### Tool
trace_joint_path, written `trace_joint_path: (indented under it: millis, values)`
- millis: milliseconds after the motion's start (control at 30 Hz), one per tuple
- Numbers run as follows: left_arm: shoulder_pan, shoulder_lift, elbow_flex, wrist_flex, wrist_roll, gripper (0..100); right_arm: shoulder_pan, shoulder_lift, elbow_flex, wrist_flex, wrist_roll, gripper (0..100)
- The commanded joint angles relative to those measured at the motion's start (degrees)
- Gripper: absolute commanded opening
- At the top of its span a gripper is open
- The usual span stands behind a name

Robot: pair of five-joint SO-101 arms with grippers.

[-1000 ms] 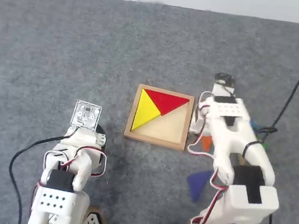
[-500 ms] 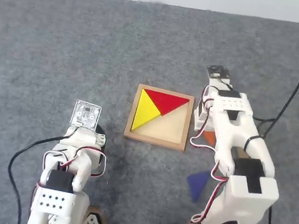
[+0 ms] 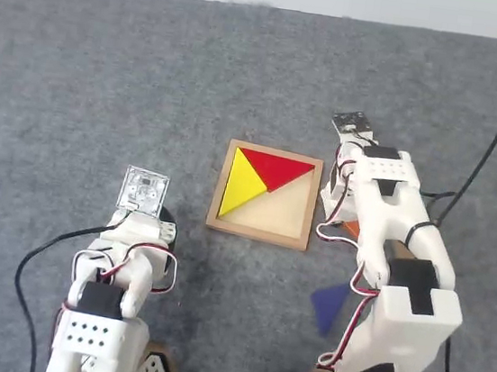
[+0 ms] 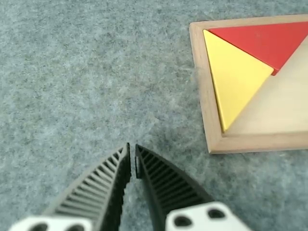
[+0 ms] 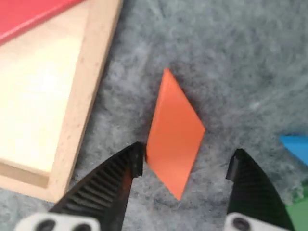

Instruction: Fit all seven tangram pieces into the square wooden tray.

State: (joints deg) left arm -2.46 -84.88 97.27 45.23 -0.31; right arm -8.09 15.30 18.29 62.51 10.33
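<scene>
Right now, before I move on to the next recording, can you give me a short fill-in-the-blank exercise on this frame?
1. The number of pieces already lying in the wooden tray is ____.
2. The parallelogram between the open fingers of the right end effector is coloured ____.
3. The left end effector, over the grey carpet beside the tray, is ____.

Missing words: two; orange; shut.

A robotics lab bench, it seems: two white arms (image 3: 394,258) mounted on a grey felt-covered desk (image 3: 109,69) with trailing cables (image 3: 482,169).
</scene>
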Motion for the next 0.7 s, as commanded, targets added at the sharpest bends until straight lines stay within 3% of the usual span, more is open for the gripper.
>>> trace_joint_path:
  millis: [0,267,600,667]
  values:
    - [-0.26,-0.79,-0.48,0.44,0.44,2,1.27,-2.59,-2.90,0.66,-1.32,29.6]
    - [-0.26,-0.79,-0.48,0.44,0.44,2,0.66,-9.19,0.70,-2.33,-10.90,29.7]
    - [-0.26,-0.79,-0.48,0.44,0.44,2,0.48,2.68,-5.10,-3.47,-11.78,29.2]
    - [-0.26,-0.79,-0.48,0.44,0.44,2,0.40,4.18,-6.86,-1.63,-11.87,24.9]
